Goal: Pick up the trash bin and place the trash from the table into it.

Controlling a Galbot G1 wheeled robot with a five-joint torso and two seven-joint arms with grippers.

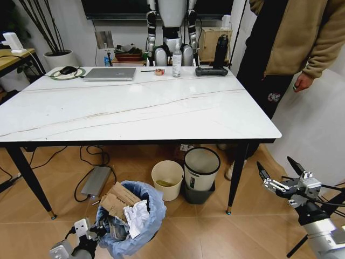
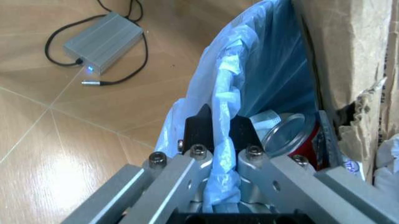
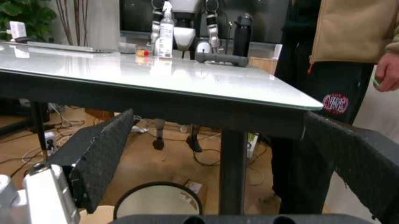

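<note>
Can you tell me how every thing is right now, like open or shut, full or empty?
Trash bin: on the floor, stuffed with trash.
Left gripper: shut on the bin's bag rim.
Right gripper: open, holding nothing.
Red can: inside the bin.
Laptop: lid closed.
Cream bucket: nearly empty.

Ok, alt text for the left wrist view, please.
The left gripper is clamped on the blue-bagged rim of the trash bin, which holds a red can and torn cardboard. A grey power box with cables lies on the wooden floor.
</note>
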